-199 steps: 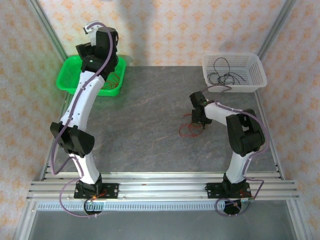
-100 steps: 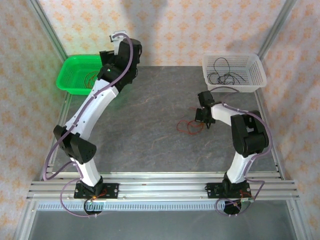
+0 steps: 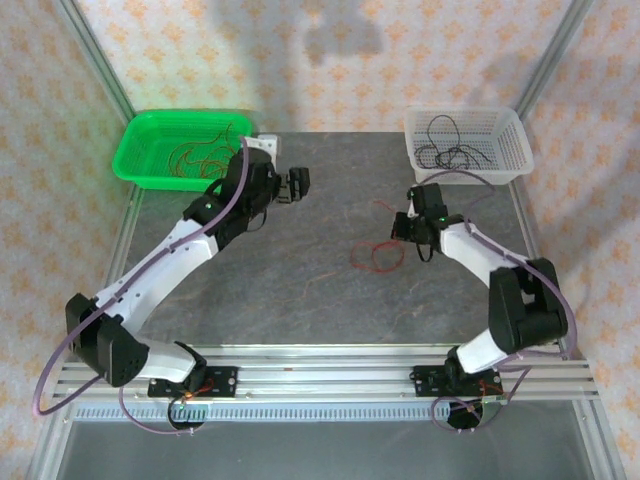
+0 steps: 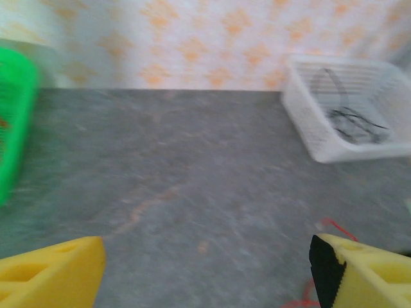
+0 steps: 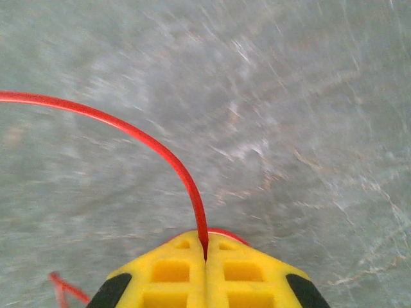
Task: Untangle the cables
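right wrist: fingers (image 5: 168, 273) pinch red cable (image 5: 138, 136)

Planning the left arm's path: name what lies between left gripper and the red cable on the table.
Bare table from left gripper to red cable, in the top view.

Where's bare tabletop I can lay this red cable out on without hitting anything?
Widest free patch: the table's middle, between the left arm and the red cable, down to the near rail. Also bare: the back strip between the green tray and the white basket. Crowded: around the right claw, where red loops lie; both bins hold cables.
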`<act>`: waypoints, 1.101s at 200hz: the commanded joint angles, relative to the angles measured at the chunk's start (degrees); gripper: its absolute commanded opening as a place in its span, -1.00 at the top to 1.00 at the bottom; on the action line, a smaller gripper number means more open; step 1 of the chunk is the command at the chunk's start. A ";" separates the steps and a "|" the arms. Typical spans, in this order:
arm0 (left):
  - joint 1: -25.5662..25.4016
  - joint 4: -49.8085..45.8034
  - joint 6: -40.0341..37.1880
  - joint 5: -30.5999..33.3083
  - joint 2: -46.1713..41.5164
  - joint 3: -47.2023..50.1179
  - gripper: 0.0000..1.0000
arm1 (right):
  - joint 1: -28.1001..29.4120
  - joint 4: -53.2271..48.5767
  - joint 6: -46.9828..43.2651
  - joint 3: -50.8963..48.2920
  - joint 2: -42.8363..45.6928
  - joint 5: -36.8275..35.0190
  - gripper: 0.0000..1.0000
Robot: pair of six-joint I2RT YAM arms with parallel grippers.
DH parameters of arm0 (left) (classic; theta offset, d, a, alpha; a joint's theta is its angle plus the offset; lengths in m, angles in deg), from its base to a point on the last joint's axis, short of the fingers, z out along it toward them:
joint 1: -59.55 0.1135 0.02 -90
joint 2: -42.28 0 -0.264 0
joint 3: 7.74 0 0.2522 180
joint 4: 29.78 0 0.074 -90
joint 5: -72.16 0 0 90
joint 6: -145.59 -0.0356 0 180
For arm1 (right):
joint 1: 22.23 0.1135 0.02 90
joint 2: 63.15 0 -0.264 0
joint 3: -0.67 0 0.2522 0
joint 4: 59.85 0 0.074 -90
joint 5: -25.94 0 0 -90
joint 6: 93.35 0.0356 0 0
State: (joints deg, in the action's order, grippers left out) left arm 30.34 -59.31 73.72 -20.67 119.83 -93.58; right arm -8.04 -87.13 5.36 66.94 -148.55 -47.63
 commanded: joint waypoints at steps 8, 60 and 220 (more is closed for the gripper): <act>-0.05 14.46 2.00 -16.66 -5.06 7.50 -0.67 | 0.13 1.93 0.63 -0.20 3.20 8.38 1.00; -3.08 29.94 2.61 -25.63 -6.93 19.76 -0.74 | 0.17 10.52 12.09 -3.34 6.84 21.62 1.00; -9.72 45.34 -2.53 -11.80 5.26 20.30 -0.74 | 9.19 20.99 25.66 -5.48 10.72 27.41 1.00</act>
State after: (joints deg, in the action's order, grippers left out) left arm 20.92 -16.58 74.14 -38.22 124.27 -70.54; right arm 0.81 -69.21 29.93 62.35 -139.90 -21.76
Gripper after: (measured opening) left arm 0.875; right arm 0.040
